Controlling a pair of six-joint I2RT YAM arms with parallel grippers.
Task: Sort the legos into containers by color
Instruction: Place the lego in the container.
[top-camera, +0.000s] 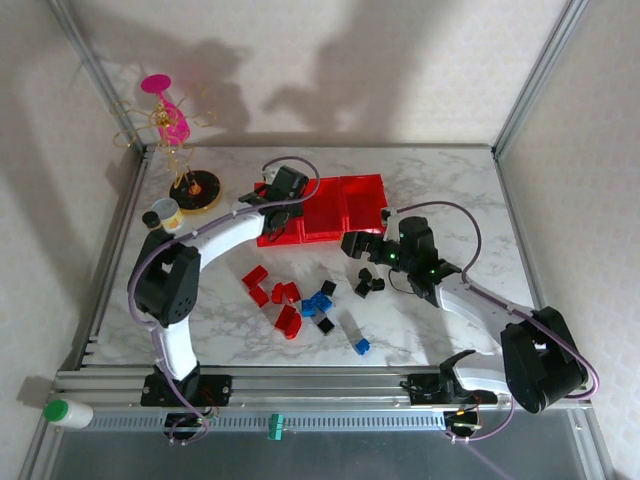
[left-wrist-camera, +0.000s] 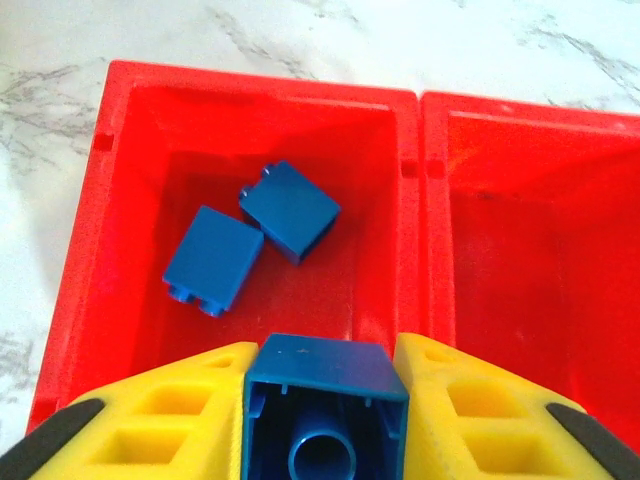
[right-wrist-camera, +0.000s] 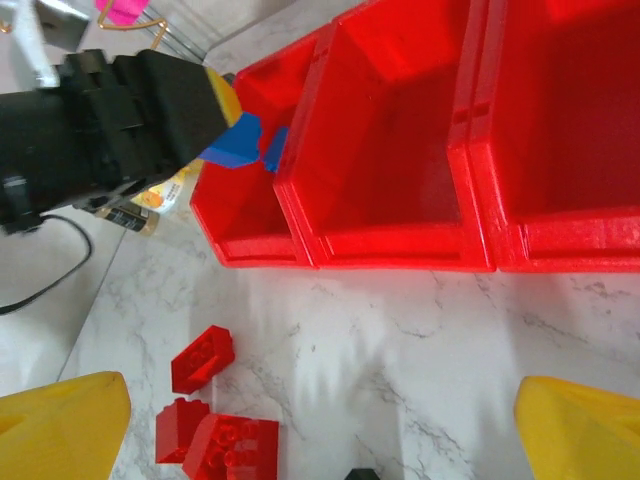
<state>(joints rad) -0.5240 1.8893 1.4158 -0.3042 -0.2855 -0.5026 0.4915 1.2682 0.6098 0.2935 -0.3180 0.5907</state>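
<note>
Three joined red bins (top-camera: 340, 212) sit mid-table. My left gripper (left-wrist-camera: 325, 350) is shut on a blue brick (left-wrist-camera: 325, 395) and hangs over the leftmost bin (left-wrist-camera: 135, 110), where two blue bricks (left-wrist-camera: 290, 210) (left-wrist-camera: 212, 260) lie on the floor. From above, the left gripper (top-camera: 285, 195) covers part of that bin. My right gripper (top-camera: 354, 245) hovers open and holding nothing just in front of the bins; in its wrist view the right gripper (right-wrist-camera: 320, 440) looks over the bins and red bricks on the marble. Loose red bricks (top-camera: 285, 300), blue bricks (top-camera: 316, 303) and black bricks (top-camera: 370, 283) lie scattered in front of the bins.
A wire stand with a round yellow-and-black base (top-camera: 195, 190) and a small jar (top-camera: 166, 213) stand at the back left. The middle bin (right-wrist-camera: 390, 150) and right bin (right-wrist-camera: 570, 120) look bare inside. Red bricks (right-wrist-camera: 203, 358) lie left of the right gripper.
</note>
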